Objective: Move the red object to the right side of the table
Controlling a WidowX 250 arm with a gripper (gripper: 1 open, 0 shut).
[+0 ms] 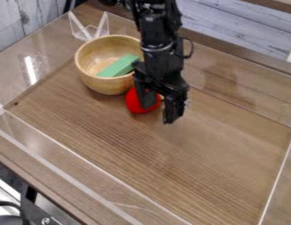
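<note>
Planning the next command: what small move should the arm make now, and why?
Probably close the fingers. The gripper is open, pointing down around the red object, which sits beside the wooden bowl, not yet on the table's right side.

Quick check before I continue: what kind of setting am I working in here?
Most likely a lab test bench, not a home. A brown wood-grain table is fenced by a clear plastic rim, and the props are toys: a wooden bowl and a small red object under the gripper.

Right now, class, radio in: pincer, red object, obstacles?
Pincer open, straddling red object. Red object on table, not gripped yet, beside wooden bowl. Path rightward looks clear.
</note>
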